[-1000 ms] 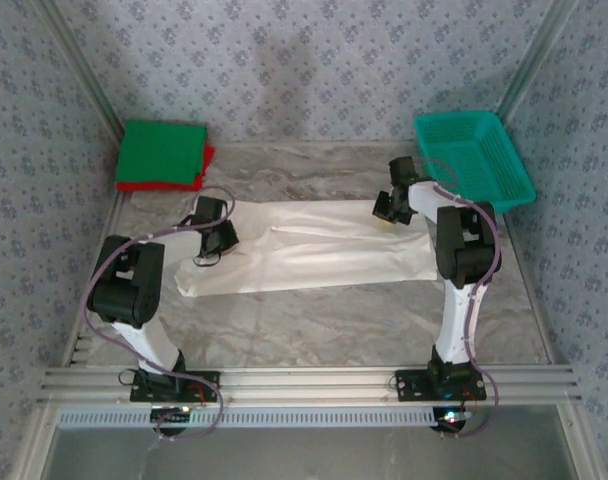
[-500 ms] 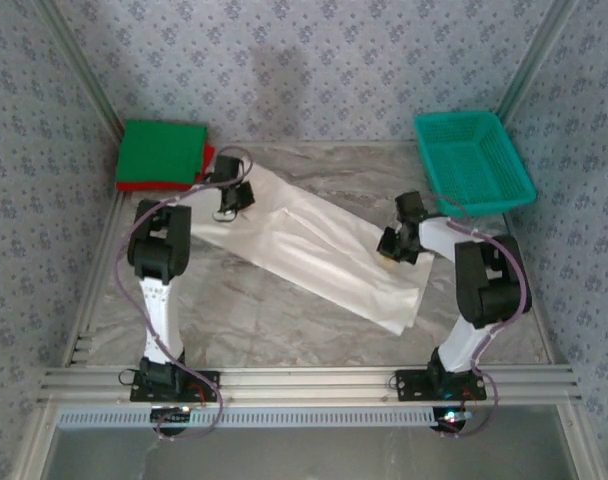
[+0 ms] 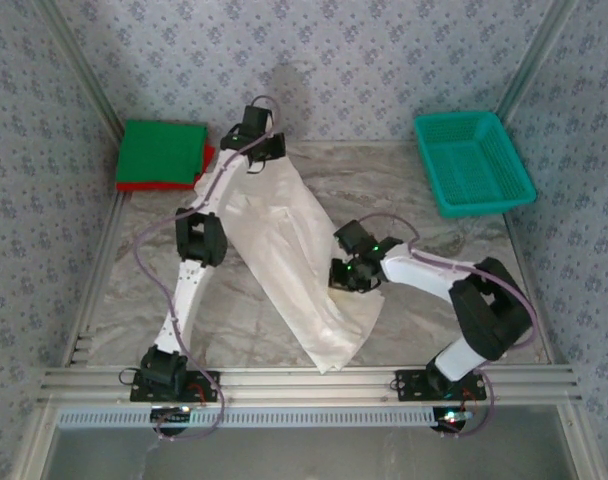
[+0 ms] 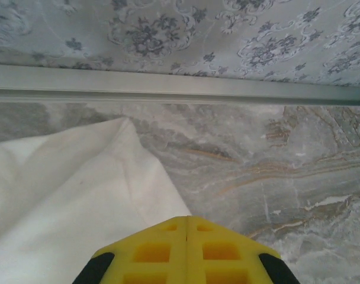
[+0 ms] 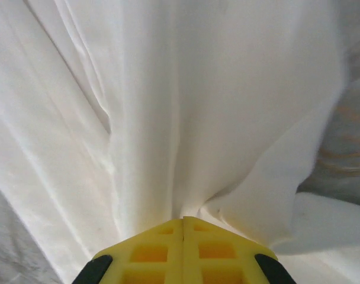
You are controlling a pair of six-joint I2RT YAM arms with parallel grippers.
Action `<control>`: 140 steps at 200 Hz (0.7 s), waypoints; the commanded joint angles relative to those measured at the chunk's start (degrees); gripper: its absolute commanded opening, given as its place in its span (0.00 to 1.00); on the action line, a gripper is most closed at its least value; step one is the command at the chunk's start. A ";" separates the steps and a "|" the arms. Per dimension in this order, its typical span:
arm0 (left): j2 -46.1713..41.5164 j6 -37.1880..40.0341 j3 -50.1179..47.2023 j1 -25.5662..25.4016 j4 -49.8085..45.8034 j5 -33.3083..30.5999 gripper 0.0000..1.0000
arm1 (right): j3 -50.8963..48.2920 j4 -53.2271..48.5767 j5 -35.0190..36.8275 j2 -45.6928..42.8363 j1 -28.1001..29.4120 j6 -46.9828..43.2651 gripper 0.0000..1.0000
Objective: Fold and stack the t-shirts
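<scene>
Where the off-white t-shirt [image 3: 284,260] lies slantwise on the worktop [image 3: 434,210], near-right to far-left, the right pincer [image 3: 342,278] clamps its near flank; the left pincer [image 3: 256,160], clamped on the far end, stands near the folded green t-shirt [image 3: 162,152].

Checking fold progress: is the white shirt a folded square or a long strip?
Long strip: the white shirt lies stretched diagonally, far longer than wide, wrinkled, not squared.

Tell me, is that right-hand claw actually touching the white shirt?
Touching. In the right wrist view, the off-white t-shirt puckers into the shut tips of the right gripper, with creases fanning out from the pinch.
</scene>
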 commanded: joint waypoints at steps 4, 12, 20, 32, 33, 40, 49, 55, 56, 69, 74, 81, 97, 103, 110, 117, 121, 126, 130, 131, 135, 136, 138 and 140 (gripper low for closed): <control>-16.67 1.18 -21.67 2.18 5.70 -1.44 0.00 | 3.96 -7.94 4.10 -2.80 -5.26 -3.87 0.00; -24.20 -1.00 -34.98 2.85 14.71 -1.31 0.00 | 4.44 -8.50 4.21 -2.73 -6.70 -4.92 0.00; -31.40 -3.55 -47.48 3.66 22.93 -1.13 0.00 | 4.94 -8.83 4.66 -2.72 -7.61 -5.41 0.00; -40.05 -7.26 -61.23 4.81 30.12 -1.41 0.00 | 6.21 -7.91 5.12 -1.53 -8.06 -7.81 0.00; -40.74 -7.53 -62.12 4.89 30.45 -1.47 0.00 | 6.36 -7.81 5.14 -1.37 -8.10 -7.91 0.00; -44.28 -9.33 -67.78 5.14 31.79 -1.61 0.00 | 8.19 -7.66 5.03 0.30 -8.07 -10.47 0.00; -48.03 -10.99 -73.87 5.07 32.47 -1.73 0.00 | 11.13 -8.30 4.26 3.00 -7.76 -13.46 0.00; -49.92 -12.23 -77.50 4.77 32.97 -1.70 0.00 | 13.10 -8.16 3.63 5.03 -7.42 -15.30 0.00; -50.16 -12.43 -78.30 4.74 33.15 -1.70 0.00 | 13.40 -8.15 3.47 5.38 -7.39 -15.57 0.00; -53.40 -14.82 -86.09 4.05 35.10 -2.76 0.00 | 19.90 -9.06 2.74 10.83 -6.97 -18.74 0.00; -54.29 -15.60 -88.67 3.85 35.96 -3.72 0.00 | 22.15 -9.20 2.50 12.98 -6.92 -20.41 0.00; -54.84 -16.15 -91.74 3.74 37.59 -4.49 0.00 | 25.09 -8.62 2.44 16.09 -6.69 -21.43 0.00; -52.83 -16.63 -92.68 4.08 36.88 -3.23 0.00 | 33.01 -9.10 1.93 23.72 -6.54 -23.27 0.00; -51.76 -16.17 -92.04 3.94 36.51 -2.60 0.00 | 35.46 -9.08 1.69 26.47 -6.47 -23.82 0.00; -50.54 -15.95 -91.48 3.62 36.73 -2.41 0.00 | 38.88 -9.63 1.51 29.52 -6.40 -24.23 0.00; -49.29 -15.98 -90.88 3.32 36.76 -2.71 0.00 | 41.85 -9.98 0.81 32.71 -6.47 -24.73 0.00; -48.58 -16.03 -90.52 3.22 36.83 -2.75 0.00 | 43.55 -9.98 0.69 34.27 -6.48 -24.85 0.00; -47.68 -16.00 -90.07 3.20 36.85 -2.96 0.00 | 45.57 -11.52 1.04 36.04 -6.50 -24.86 0.00; -46.98 -16.11 -89.69 3.21 36.85 -3.48 0.00 | 47.16 -12.10 1.32 37.60 -6.59 -24.80 0.00; -46.79 -16.17 -89.58 3.21 36.85 -3.60 0.00 | 47.53 -12.23 1.44 37.92 -6.62 -24.80 0.00; -46.03 -16.35 -89.24 3.25 36.77 -4.14 0.00 | 48.86 -12.62 1.87 39.18 -6.69 -24.85 0.00; -45.84 -16.38 -89.13 3.28 36.72 -4.24 0.00 | 49.17 -12.71 1.93 39.42 -6.71 -24.87 0.00; -45.34 -16.46 -88.95 3.29 36.62 -4.49 0.00 | 49.73 -12.77 2.22 39.95 -6.71 -24.88 0.00; -44.99 -16.49 -88.61 3.36 36.49 -4.68 0.00 | 50.16 -12.77 2.47 40.34 -6.73 -24.77 0.00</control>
